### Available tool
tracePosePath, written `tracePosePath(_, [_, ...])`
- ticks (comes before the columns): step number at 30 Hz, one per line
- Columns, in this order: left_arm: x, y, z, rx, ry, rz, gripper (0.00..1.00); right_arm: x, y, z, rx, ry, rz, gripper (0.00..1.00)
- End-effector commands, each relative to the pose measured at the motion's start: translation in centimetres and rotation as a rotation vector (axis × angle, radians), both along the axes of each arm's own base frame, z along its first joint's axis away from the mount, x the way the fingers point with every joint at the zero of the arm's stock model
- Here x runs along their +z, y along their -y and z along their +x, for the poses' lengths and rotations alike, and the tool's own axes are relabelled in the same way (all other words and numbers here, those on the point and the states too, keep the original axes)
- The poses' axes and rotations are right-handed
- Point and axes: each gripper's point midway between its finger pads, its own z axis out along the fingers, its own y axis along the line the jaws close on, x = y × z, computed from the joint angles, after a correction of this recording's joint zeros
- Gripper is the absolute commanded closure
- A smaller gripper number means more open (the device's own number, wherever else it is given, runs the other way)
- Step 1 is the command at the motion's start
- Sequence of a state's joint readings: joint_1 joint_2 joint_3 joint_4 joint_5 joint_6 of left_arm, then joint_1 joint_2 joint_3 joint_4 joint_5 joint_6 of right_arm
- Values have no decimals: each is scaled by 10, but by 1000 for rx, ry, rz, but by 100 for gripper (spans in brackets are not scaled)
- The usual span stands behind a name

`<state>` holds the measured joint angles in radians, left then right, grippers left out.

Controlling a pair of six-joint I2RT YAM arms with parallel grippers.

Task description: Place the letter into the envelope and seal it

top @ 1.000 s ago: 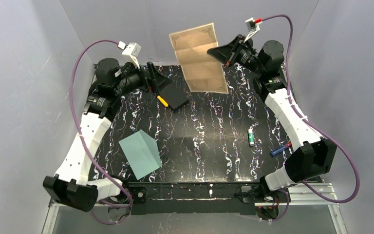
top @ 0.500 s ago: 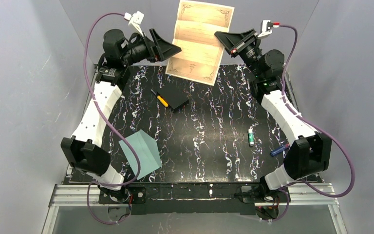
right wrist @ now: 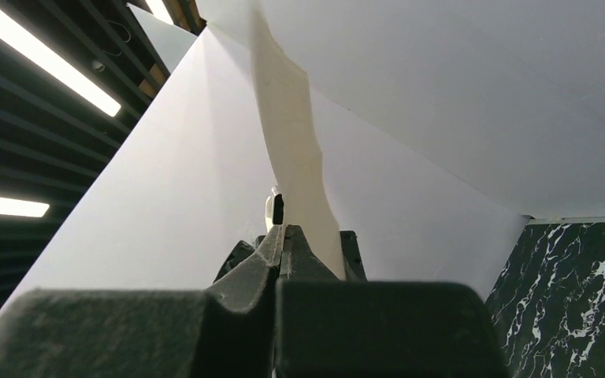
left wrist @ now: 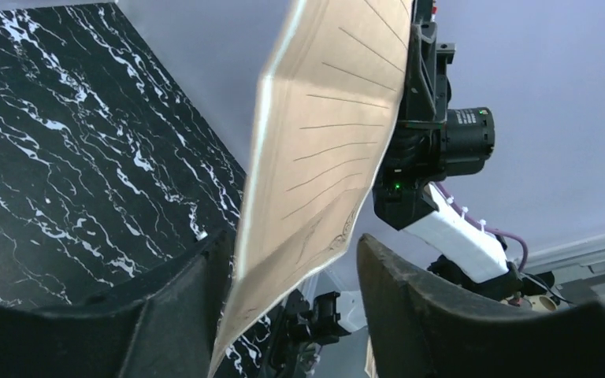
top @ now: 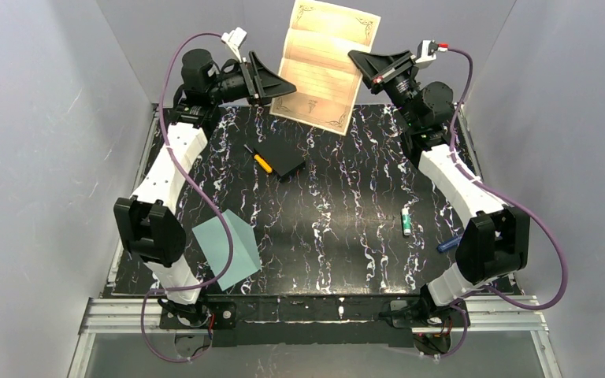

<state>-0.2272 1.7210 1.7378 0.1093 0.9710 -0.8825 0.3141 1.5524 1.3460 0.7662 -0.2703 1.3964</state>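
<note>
Top external view: tan, parchment-like rectangular letter (top: 324, 63) with thin dark ornamental border, unfolded with crease lines showing, held aloft at upper centre of frame, above far edge of black white-veined table (top: 339, 213). Right gripper (top: 354, 58) clamped on right edge of letter; in right wrist view, jaws pressed together with sheet rising edge-on from between them. Left gripper (top: 287, 83) at left edge of letter; in left wrist view, jaws apart, one on either side of lower part of sheet, gap visible beside right-hand jaw, so no firm pinch judged yet.

Pale teal-green paper envelope (top: 228, 248) flat on table at lower left of frame, well apart from letter, touched by neither gripper; flap position hard to tell from above. Flat black square pad (top: 287, 160) and small yellow-handled screwdriver (top: 261, 162) at upper centre of table, small green-and-white cylinder (top: 406, 220) and blue-and-red pen (top: 452, 242) at right, none involved.

Progress judged early: letter off the table and under two-arm handling, probably for folding; insertion into envelope and sealing both left to do.
</note>
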Motion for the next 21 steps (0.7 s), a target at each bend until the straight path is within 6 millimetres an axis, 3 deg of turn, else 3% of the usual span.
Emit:
tracePosePath(1, [54,-13,-34,-36,50,-113,48,48,15,-27,-19,129,67,99])
tracePosePath(5, [64,-14,-36,-39,50,-148,64,47,13,-28,37,123,71,99])
tracePosePath(11, [69,-13,-34,-55,48,-178,59,50,9,-34,122,133,85,99])
tracePosePath(15, [67,-5,-27,-55,15,-196,63,55,7,-41,175,147,109,99])
tracePosePath(18, [64,-1,-24,-73,1,-203,75,59,5,-46,191,173,97,99])
tracePosePath(21, [63,-1,-25,-84,13,-205,100,56,2,-49,191,193,60,99])
